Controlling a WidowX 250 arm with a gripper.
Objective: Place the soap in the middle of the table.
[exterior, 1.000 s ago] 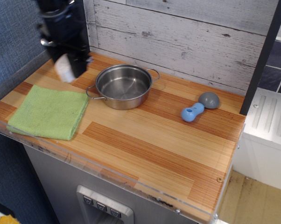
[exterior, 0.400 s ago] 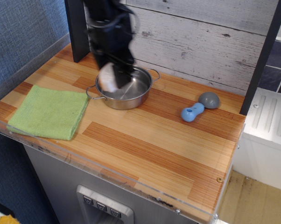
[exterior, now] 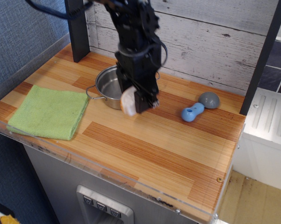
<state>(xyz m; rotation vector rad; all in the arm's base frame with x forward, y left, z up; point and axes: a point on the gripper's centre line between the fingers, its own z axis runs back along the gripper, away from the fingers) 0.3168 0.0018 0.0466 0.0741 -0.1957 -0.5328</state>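
Observation:
The soap (exterior: 128,101), a white block with an orange-tan rim, is held in my black gripper (exterior: 135,101). The gripper is shut on it and holds it above the striped wooden table (exterior: 145,149), just in front of the steel pot (exterior: 108,86) and near the table's middle. The arm reaches down from the top of the view and hides much of the pot.
A green cloth (exterior: 49,112) lies at the left front. A small blue peanut-shaped piece (exterior: 192,112) and a grey dome (exterior: 209,99) sit at the right back. A dark post (exterior: 78,30) stands at the back left, with a plank wall behind.
The gripper has carried the soap from the back left, over the pot, to the right and forward, to just in front of the pot.

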